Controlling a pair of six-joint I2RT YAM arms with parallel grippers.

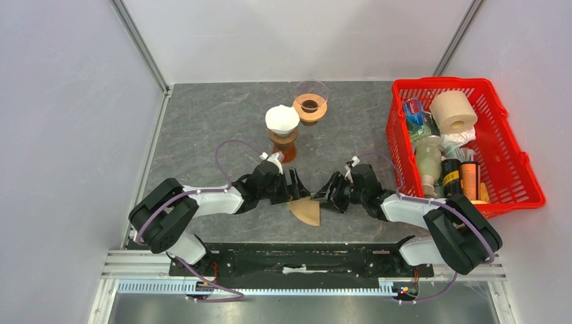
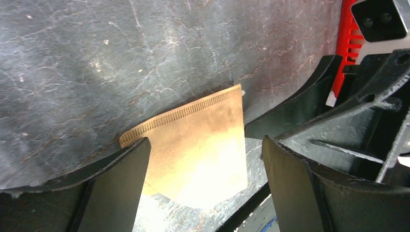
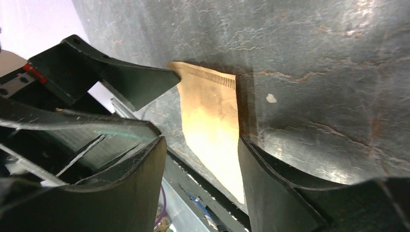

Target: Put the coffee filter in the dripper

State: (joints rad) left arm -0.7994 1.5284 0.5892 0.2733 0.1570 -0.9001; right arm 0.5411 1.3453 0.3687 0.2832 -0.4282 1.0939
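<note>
The task has barely begun. The brown coffee filter (image 1: 307, 211) lies flat on the table, between the spread fingers of the left gripper (image 1: 295, 188) and the right gripper (image 1: 329, 193). Both claws stand open and hold nothing. The empty glass dripper (image 1: 310, 103) stands well beyond both claws, just beside a second dripper (image 1: 283, 137) already fitted with a white filter. Gripping, lifting, carrying and seating the paper all remain. The table (image 1: 202, 128) is dark, veined and scuffed, like slate. Pale walls close it in, and a red basket (image 1: 507, 158) of clutter sits well out past the right claw.
</note>
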